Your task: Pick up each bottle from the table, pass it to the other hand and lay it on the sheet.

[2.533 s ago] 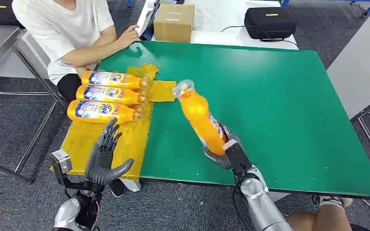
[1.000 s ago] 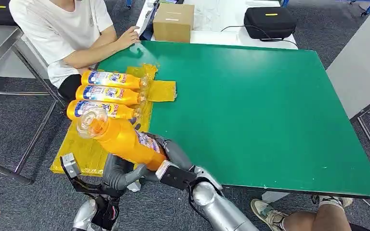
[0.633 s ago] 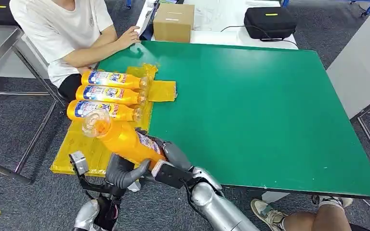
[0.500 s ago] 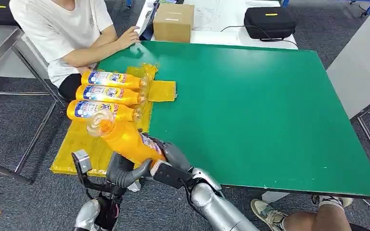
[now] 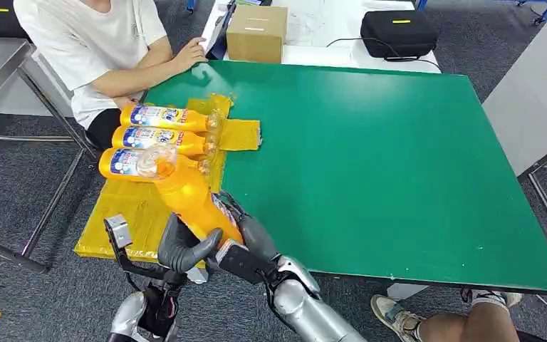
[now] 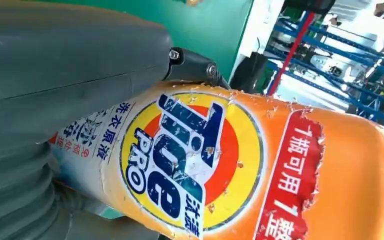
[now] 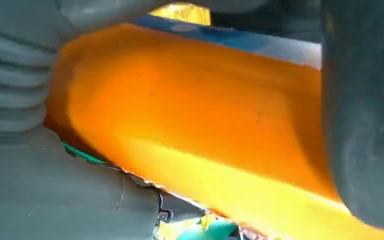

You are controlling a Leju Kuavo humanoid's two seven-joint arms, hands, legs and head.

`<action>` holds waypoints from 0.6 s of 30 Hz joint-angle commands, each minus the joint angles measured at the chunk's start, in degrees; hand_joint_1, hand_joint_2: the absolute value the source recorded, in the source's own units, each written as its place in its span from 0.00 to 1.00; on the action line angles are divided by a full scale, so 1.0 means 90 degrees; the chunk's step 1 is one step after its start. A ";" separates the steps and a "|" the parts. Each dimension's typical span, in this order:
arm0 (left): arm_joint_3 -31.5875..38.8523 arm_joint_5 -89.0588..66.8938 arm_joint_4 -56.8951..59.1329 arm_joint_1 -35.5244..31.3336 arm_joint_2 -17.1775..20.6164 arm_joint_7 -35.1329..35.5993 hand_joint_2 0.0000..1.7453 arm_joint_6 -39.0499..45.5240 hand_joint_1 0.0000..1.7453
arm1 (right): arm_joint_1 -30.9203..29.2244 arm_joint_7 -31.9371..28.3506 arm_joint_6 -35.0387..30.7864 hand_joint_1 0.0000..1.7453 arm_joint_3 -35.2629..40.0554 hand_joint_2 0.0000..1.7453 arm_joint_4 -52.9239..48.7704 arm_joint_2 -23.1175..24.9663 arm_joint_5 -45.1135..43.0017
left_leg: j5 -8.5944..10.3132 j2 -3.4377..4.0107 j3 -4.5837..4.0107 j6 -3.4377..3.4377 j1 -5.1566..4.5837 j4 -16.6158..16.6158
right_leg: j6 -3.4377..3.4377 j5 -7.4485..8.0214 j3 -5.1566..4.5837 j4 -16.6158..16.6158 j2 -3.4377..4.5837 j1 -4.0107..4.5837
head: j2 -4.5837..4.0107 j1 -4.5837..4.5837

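Both hands grip the lower body of the orange bottle (image 5: 185, 196): the left hand (image 5: 181, 246) wraps it from below, the right hand (image 5: 246, 239) holds it alongside. The left grip should be firm before the right lets go. The cap tilts away over the yellow sheet (image 5: 132, 210), above the three laid bottles (image 5: 157, 139).

The held bottle (image 5: 189, 201) is orange with a clear cap; its label (image 6: 190, 165) carries a yellow disc with a red centre, dark blue lettering and a red band with white characters. 3 matching orange bottles (image 5: 158, 140) with blue-and-white labels lie on the yellow sheet (image 5: 132, 210). The counter (image 5: 392, 164) is green. Both hands, left (image 5: 184, 246) and right (image 5: 246, 239), are grey. The cardboard box (image 5: 257, 33) is brown, the case (image 5: 399, 32) black.
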 commanded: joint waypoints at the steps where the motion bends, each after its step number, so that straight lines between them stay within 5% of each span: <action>1: 0.0166 -0.0718 0.0254 -0.0473 0.0290 -0.0307 1.00 0.0752 1.00 | 0.0111 -0.0165 -0.0246 0.00 -0.0007 0.00 0.0253 -0.0009 -0.0028 | -0.0006 -0.0011 0.0023 -0.0007 0.0005 -0.0005 | -0.0009 -0.0010 0.0027 -0.0003 -0.0010 0.0005 | 0.0000 0.0000; 5: 0.0217 -0.3057 0.0815 -0.0903 0.0927 -0.0453 1.00 0.1711 1.00 | 0.0184 -0.0241 -0.0399 0.00 -0.0109 0.00 0.0212 -0.0077 -0.0022 | -0.0001 -0.0007 0.0022 -0.0007 0.0003 -0.0011 | -0.0009 -0.0005 0.0023 -0.0006 -0.0007 0.0003 | 0.0000 0.0000; 11: 0.0659 -0.3760 0.1078 -0.1030 0.0931 -0.0476 1.00 0.1605 1.00 | 0.0274 -0.0252 -0.0409 0.00 -0.0195 0.00 0.0104 -0.0097 0.0013 | -0.0006 0.0007 0.0028 -0.0008 0.0008 -0.0009 | -0.0011 -0.0005 0.0026 -0.0004 0.0007 0.0007 | 0.0000 0.0002; 18: 0.0914 -0.5996 0.1980 -0.1514 0.1675 -0.0268 1.00 0.2574 1.00 | 0.0334 -0.0381 -0.0366 0.00 -0.0424 0.00 0.0147 -0.0148 -0.0089 | -0.0007 -0.0002 0.0040 -0.0013 0.0011 -0.0010 | -0.0015 -0.0011 0.0039 -0.0004 -0.0003 0.0010 | 0.0000 0.0002</action>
